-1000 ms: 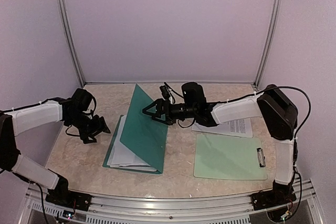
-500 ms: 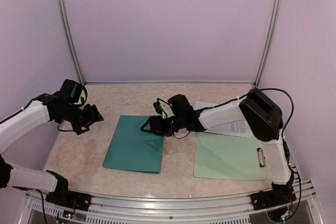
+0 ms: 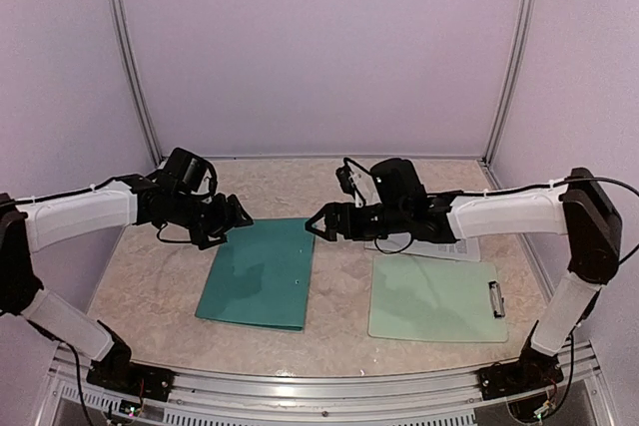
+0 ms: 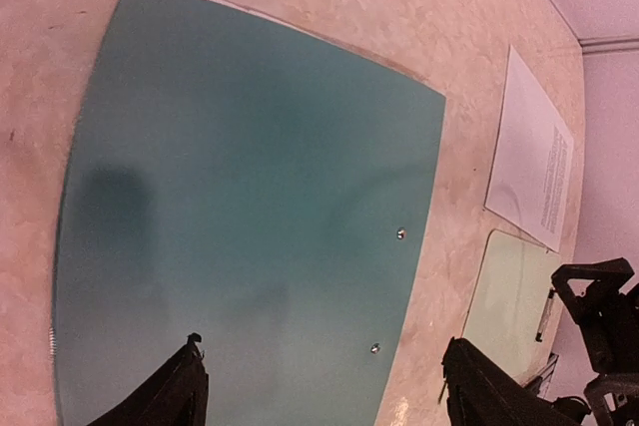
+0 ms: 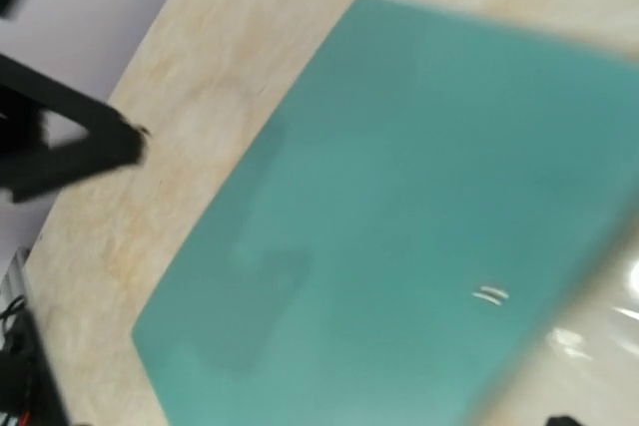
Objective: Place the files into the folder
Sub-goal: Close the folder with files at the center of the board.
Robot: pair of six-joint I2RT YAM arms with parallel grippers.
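The dark teal folder [image 3: 258, 274] lies shut and flat on the table, left of centre; it fills the left wrist view [image 4: 250, 207] and the right wrist view [image 5: 399, 226]. One white printed sheet of the files [image 3: 457, 243] lies on the table under my right arm, also in the left wrist view [image 4: 529, 147]. Any sheets inside the folder are hidden. My left gripper [image 3: 235, 218] hovers open over the folder's far left corner, nothing between its fingers [image 4: 324, 391]. My right gripper [image 3: 315, 223] is open and empty well above the folder's right edge.
A pale mint clipboard [image 3: 434, 298] with a metal clip lies at the front right, its edge in the left wrist view [image 4: 509, 286]. White walls and metal posts close in the back and sides of the marbled table [image 3: 339, 336].
The folder's cover, raised a second ago with sheets showing beneath, has dropped shut. My right gripper has pulled back to the right. My left gripper has moved right, over the folder's corner.
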